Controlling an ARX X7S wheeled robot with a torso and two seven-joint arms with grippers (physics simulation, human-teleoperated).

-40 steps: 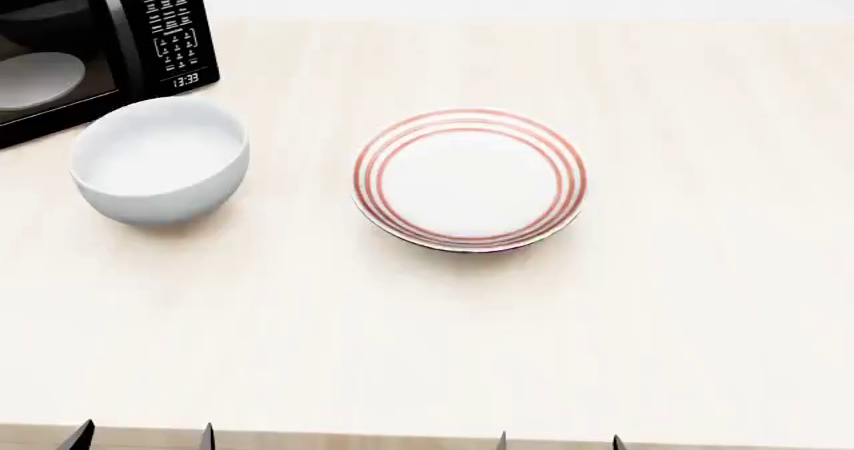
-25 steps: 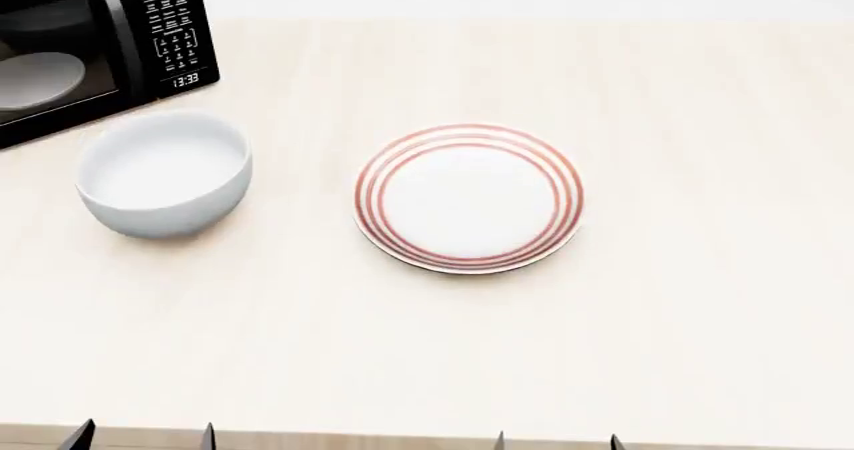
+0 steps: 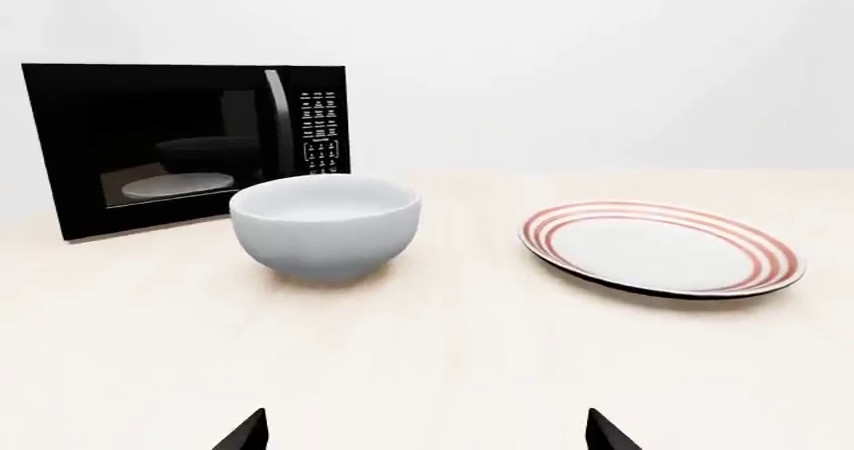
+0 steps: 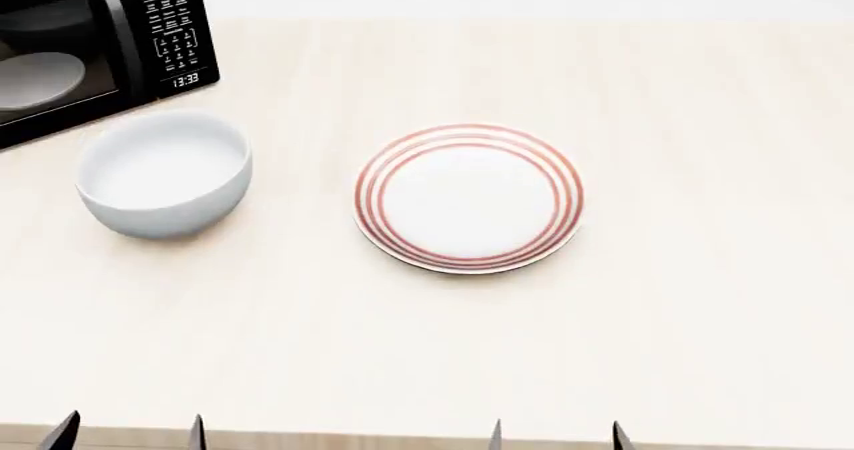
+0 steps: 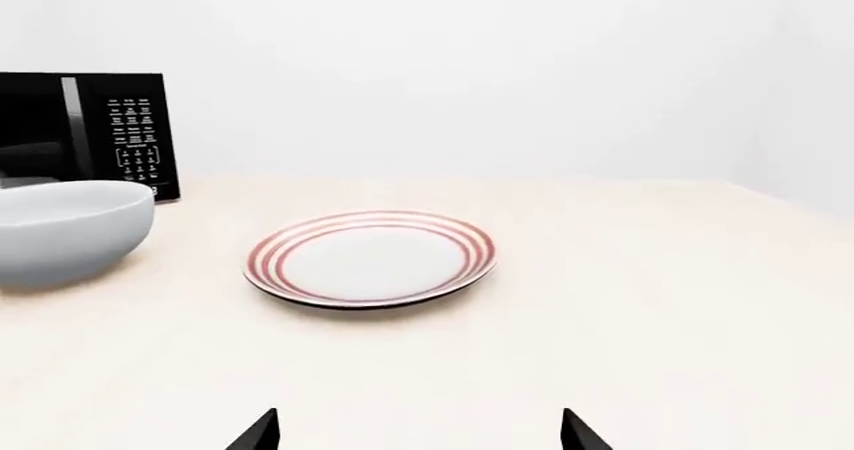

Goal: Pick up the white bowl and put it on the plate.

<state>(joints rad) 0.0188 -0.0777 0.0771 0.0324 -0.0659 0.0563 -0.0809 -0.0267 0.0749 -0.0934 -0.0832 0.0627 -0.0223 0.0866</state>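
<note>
The white bowl (image 4: pixel 164 173) stands upright on the pale table at the left, in front of the microwave; it also shows in the left wrist view (image 3: pixel 326 226) and at the edge of the right wrist view (image 5: pixel 64 231). The plate (image 4: pixel 469 197) with red rings lies flat at the table's middle, to the right of the bowl, apart from it; it also shows in both wrist views (image 3: pixel 661 249) (image 5: pixel 370 258). My left gripper (image 4: pixel 130 432) and right gripper (image 4: pixel 555 434) are at the table's near edge, both open and empty, only their dark fingertips (image 3: pixel 244 432) (image 5: pixel 577 432) showing.
A black microwave (image 4: pixel 94 42) stands at the table's back left, close behind the bowl, with a pale disc inside it. The table (image 4: pixel 694 270) stretches on to the right of the plate. A white wall lies behind.
The bowl and plate shifted slightly down in the head view early on, then stayed still. The fingertips at the bottom edge have shifted slightly.
</note>
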